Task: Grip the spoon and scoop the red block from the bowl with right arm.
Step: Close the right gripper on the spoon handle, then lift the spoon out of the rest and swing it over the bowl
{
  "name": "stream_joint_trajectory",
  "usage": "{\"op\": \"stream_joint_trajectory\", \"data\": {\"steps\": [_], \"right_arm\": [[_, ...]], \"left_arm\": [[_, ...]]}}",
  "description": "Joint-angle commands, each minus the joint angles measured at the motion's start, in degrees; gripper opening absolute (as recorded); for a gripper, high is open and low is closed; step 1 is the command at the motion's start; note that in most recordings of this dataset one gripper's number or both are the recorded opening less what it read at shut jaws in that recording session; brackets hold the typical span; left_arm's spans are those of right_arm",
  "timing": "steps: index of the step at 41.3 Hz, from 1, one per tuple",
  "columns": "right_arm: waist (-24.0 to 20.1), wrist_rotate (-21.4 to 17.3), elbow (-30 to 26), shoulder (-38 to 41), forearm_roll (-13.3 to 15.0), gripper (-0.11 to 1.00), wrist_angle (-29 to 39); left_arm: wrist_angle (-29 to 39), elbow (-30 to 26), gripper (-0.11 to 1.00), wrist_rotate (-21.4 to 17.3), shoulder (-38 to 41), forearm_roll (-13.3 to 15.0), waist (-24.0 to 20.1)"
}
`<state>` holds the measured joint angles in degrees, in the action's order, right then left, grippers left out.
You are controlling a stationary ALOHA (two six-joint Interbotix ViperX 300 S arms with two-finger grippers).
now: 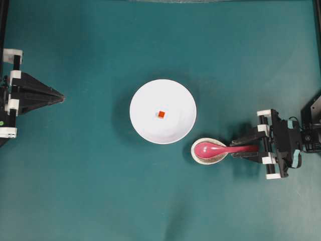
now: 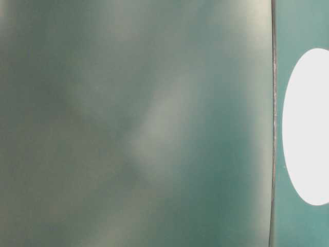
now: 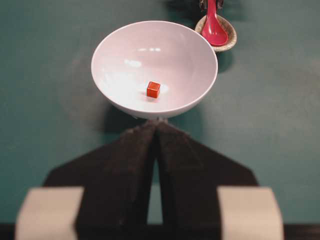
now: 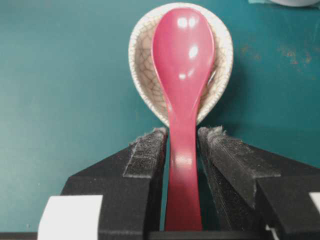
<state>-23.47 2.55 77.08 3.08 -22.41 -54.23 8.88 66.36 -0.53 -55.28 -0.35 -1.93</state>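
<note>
The glossy magenta-pink plastic spoon (image 4: pixel 182 75) lies with its oval end cradled in a small speckled grey-white egg-shaped rest (image 4: pixel 145 80), which props the straight handle up off the teal tabletop (image 1: pixel 100 191), likely so that pads can get round it. The right claw (image 4: pixel 182 142) has its two black padded fingers (image 4: pixel 145 152) on either side of that handle, close in but with a thin gap showing on each side, so it reads as apart and bracketing the handle, not yet clamped on it. The step in hand looks like the closing of the grip.

The large round plain white bowl (image 1: pixel 163 111) sits at the middle of the tabletop, just beside the rest but not touching it as far as the overhead view tells. The tiny red-orange cube (image 1: pixel 161 114) lies on the bowl's floor near its centre, untouched, so the scoop itself is all still to come.

The left claw (image 3: pixel 157 135) is parked at the far left edge, well apart from the bowl, its dark fingers drawn together and holding nothing. The table-level view is blurred and shows little beyond a white oval at its right edge.
</note>
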Motion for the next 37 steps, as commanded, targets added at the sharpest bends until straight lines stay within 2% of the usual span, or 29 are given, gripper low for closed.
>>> {"op": "stream_joint_trajectory", "data": {"steps": [1, 9, 16, 24, 30, 37], "right_arm": [[0.09, 0.09, -0.26, -1.05, -0.18, 0.39, -0.18], [0.09, 0.09, -0.35, -1.05, -0.18, 0.24, -0.35], [0.09, 0.09, -0.53, -1.58, -0.18, 0.24, -0.18], [0.44, 0.35, -0.62, -8.17, -0.18, 0.24, 1.67], [2.37, 1.76, -1.49, -16.0, -0.18, 0.24, 9.32], [5.71, 6.86, -4.66, -25.4, -0.18, 0.24, 22.41]], "left_arm": [[-0.26, -0.53, 0.0, -0.09, 0.44, 0.0, -0.09], [-0.35, -0.53, 0.0, -0.18, 0.53, -0.09, -0.09], [-0.35, -0.53, 0.0, -0.18, 0.44, -0.09, -0.18], [-0.26, -0.44, 0.0, -0.09, 0.44, -0.09, -0.09], [-0.26, -0.18, 0.0, 0.0, 0.53, -0.09, -0.09], [-0.26, 0.18, 0.0, -0.09, 0.44, 0.0, -0.09]]}}
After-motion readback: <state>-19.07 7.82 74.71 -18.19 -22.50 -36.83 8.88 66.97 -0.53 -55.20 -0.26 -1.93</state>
